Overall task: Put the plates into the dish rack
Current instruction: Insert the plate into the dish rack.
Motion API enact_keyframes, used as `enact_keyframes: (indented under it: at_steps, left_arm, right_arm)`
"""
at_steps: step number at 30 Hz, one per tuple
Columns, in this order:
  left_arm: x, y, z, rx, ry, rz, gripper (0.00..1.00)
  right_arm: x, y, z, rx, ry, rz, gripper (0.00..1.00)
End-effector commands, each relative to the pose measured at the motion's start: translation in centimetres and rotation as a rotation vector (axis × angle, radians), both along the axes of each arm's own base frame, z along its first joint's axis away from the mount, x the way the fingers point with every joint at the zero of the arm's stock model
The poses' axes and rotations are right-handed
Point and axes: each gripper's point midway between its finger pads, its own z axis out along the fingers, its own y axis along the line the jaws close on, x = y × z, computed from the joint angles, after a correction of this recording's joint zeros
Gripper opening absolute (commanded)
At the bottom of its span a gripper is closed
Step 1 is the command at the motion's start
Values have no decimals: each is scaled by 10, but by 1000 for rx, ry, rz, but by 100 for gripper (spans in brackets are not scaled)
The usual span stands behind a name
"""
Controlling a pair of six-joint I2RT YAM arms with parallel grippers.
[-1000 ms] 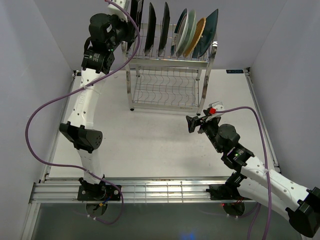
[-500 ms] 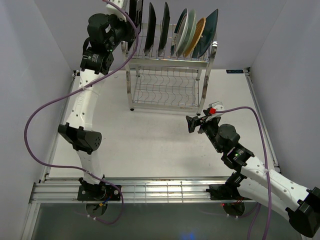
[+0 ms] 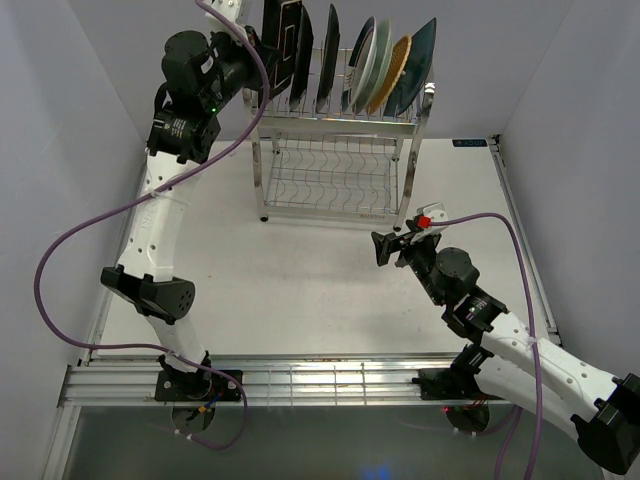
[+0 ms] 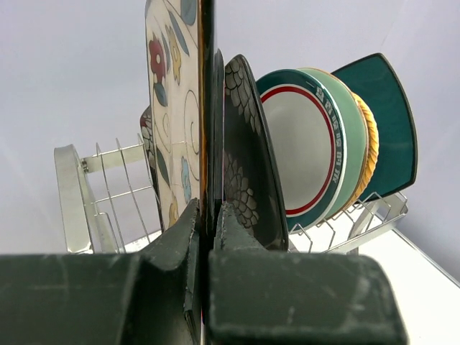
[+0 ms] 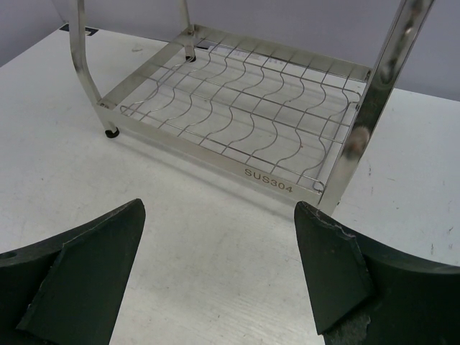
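Left gripper [image 4: 208, 215]: jaws are clamping together on the dark rim of the cream floral plate [image 4: 176, 108], holding it on edge and close to upright.
Held plate, position: it is standing at the 9 o'clock end of the top shelf of the dish rack [image 3: 335, 118]. Its lower edge is hiding behind the fingers, so I cannot tell whether it is seated in a slot.
Nearest neighbour: the dark floral plate [image 4: 248, 158] is leaning just beside the held plate on its 3 o'clock side, very close to one finger.
Further along the shelf: the striped-rim white plate [image 4: 298, 158], pale green plate [image 4: 356, 144], woven orange plate [image 4: 371, 154] and teal plate [image 4: 392, 122] are standing in a row toward 3 o'clock.
Right gripper [image 5: 219, 215]: jaws are standing wide apart, holding nothing and hovering over the table [image 3: 300, 290] at about 5 o'clock from the rack, facing the bare lower shelf.
Risk, early release: if the plate is not sitting between the wires, letting go is likely to send it tipping onto the dark floral plate, or sliding out over the 9 o'clock end.
Risk, finger spread: the jaws are working in a tight gap, so opening could shove the neighbour and set the row knocking together.
Risk, withdrawal: pulling away off-line could drag the rim and lift the plate out.
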Motion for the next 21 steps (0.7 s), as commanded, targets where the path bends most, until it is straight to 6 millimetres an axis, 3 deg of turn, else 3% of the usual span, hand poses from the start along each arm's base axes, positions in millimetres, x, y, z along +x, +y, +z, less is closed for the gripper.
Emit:
enact_keyframes:
  at_steps: [1,6,13,15,21]
  left_arm:
    - [-48,17,95,-87,-286,8,0]
    - [-42,30,103,-111,-317,89,0]
    - [-59,45,139,-153,-447,137,0]
    - [-54,43,138,-147,-447,136,0]
    - [-66,48,149,-165,-490,142,0]
  right_arm:
    - [1,1,10,25,-25,-1,90]
    - [1,1,10,25,-25,4,90]
    - [0,3,10,25,-25,12,90]
    - [0,3,11,25,-25,13,90]
    - [0,3,11,26,-26,16,90]
